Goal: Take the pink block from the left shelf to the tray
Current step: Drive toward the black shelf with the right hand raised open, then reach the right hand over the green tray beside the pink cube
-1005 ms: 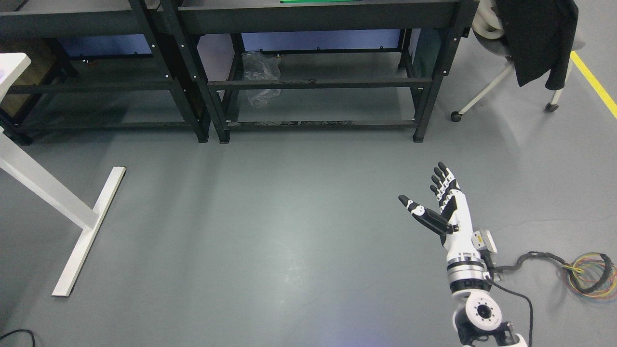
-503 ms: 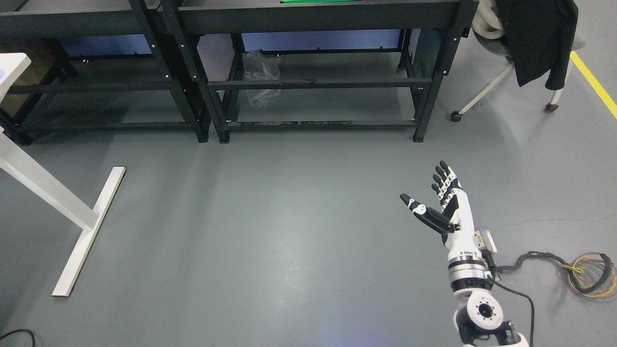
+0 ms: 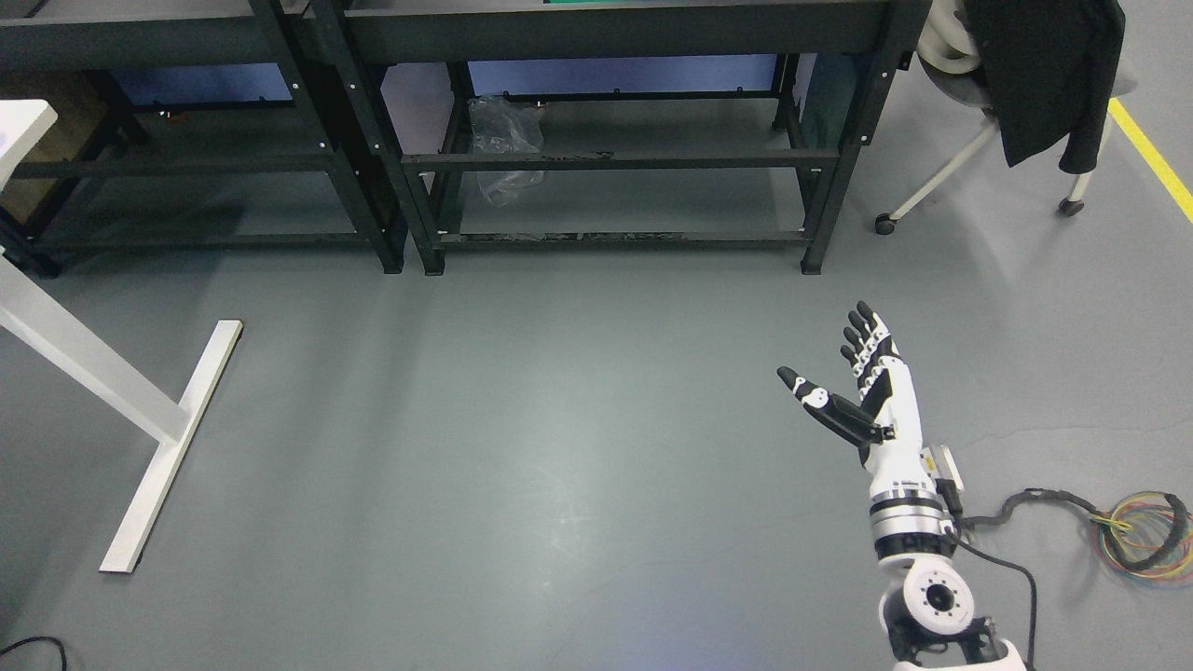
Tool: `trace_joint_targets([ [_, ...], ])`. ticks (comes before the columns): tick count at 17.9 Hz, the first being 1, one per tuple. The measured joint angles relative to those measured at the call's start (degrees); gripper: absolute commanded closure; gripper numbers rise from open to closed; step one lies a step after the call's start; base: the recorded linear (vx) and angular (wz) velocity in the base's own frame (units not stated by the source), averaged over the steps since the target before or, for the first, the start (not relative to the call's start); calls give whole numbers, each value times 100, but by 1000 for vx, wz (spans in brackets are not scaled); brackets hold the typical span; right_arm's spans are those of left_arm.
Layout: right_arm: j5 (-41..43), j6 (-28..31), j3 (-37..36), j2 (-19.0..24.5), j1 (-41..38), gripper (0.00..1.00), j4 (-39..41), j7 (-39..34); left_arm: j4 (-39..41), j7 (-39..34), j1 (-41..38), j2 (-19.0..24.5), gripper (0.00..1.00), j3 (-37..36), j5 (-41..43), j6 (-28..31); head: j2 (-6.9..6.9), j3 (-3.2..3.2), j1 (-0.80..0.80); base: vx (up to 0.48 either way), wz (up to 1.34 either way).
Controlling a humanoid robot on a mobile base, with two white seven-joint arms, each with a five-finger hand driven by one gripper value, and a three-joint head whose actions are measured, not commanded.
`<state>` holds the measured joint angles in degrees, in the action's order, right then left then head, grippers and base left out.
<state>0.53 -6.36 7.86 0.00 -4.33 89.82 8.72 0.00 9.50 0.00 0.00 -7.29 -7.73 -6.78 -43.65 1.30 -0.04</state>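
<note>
My right hand [image 3: 839, 359] hangs over the grey floor at the lower right, its arm rising from the bottom edge. It is open, fingers straight and thumb spread to the left, holding nothing. Two black metal shelves stand along the top: the left shelf [image 3: 168, 168] and the right shelf [image 3: 615, 158]. No pink block and no tray show in this view; only a thin green strip [image 3: 620, 3] shows on the right shelf's top at the picture's edge. My left arm is out of view.
A white table leg with its foot [image 3: 154, 466] stands at the left. Crumpled clear plastic [image 3: 503, 149] lies in the right shelf. A chair with a black jacket [image 3: 1035, 75] is at the top right. Coiled coloured cables [image 3: 1151, 536] lie at the lower right.
My right hand has risen slightly toward the shelves, still open. The whole picture has shifted a little, so the camera moved.
</note>
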Motion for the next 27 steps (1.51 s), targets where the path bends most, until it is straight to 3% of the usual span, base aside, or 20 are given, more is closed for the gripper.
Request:
trace_joint_targets([
  [7, -1168, -55, -68, 0, 156, 0, 41, 201, 0, 0, 0, 0, 0, 0, 0, 0, 0, 0, 0, 121, 13],
  [12, -1988, -750, -73, 0, 113, 1, 174, 232, 0, 0, 0, 0, 0, 0, 0, 0, 0, 0, 0, 198, 2],
  [16, -2659, -913, -87, 0, 114, 3, 251, 296, 1, 0, 2, 0, 0, 0, 0, 0, 0, 0, 0, 185, -28],
  [24, -4017, -506, 146, 0, 111, 3, 330, 670, 0, 0, 0, 0, 0, 0, 0, 0, 0, 0, 0, 153, 201],
  [27, -4474, -95, 217, 0, 200, 3, 331, 687, 0, 0, 0, 0, 0, 0, 0, 0, 0, 0, 0, 198, 143],
])
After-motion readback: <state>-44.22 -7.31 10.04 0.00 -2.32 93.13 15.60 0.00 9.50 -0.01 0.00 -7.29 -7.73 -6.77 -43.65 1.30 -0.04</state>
